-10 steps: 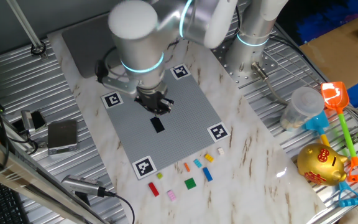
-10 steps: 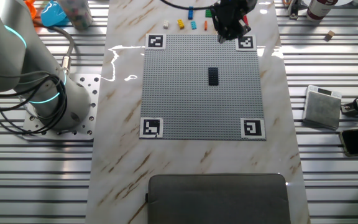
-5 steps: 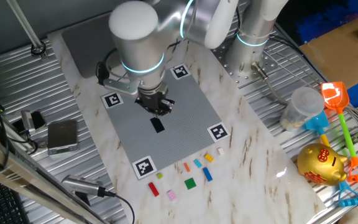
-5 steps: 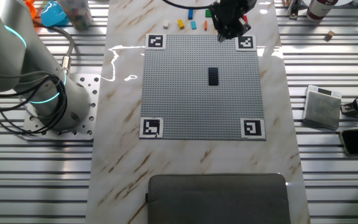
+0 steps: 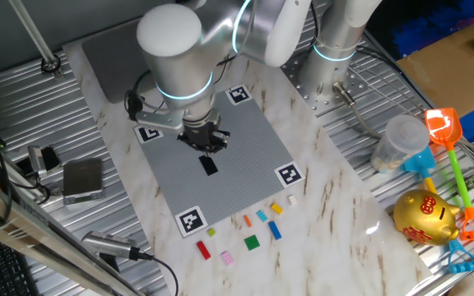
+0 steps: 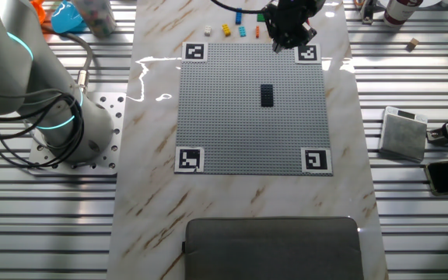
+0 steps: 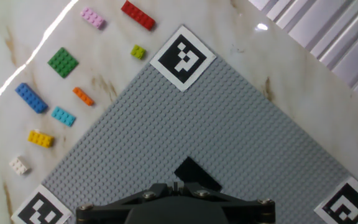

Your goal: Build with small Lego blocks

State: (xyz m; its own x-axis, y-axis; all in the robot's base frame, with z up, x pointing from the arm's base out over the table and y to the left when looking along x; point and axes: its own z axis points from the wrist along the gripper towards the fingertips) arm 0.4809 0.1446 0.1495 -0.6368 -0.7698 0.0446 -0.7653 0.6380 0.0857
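A black brick (image 5: 209,164) sits on the grey studded plate (image 5: 245,140), near its middle; it also shows in the other fixed view (image 6: 267,95) and the hand view (image 7: 197,175). My gripper (image 5: 206,141) hangs above the plate just behind the black brick, apart from it, fingers together and empty; the hand view shows its tips (image 7: 176,185) closed. Loose bricks lie on the marble beside the plate: red (image 7: 137,15), pink (image 7: 92,18), green (image 7: 63,61), blue (image 7: 30,98), orange (image 7: 83,96), light blue (image 7: 63,116), yellow (image 7: 40,138), white (image 7: 18,165).
Black-and-white markers (image 5: 191,220) mark the plate's corners. A grey box (image 5: 82,178) lies on the slatted metal at left. A gold piggy bank (image 5: 425,216), toy shovels (image 5: 449,136) and a plastic jar (image 5: 400,141) stand at right. A dark pad (image 6: 274,247) lies beyond the plate.
The arm's upper joint has shifted a little to the left. The gripper stays over the plate and the black brick has not moved.
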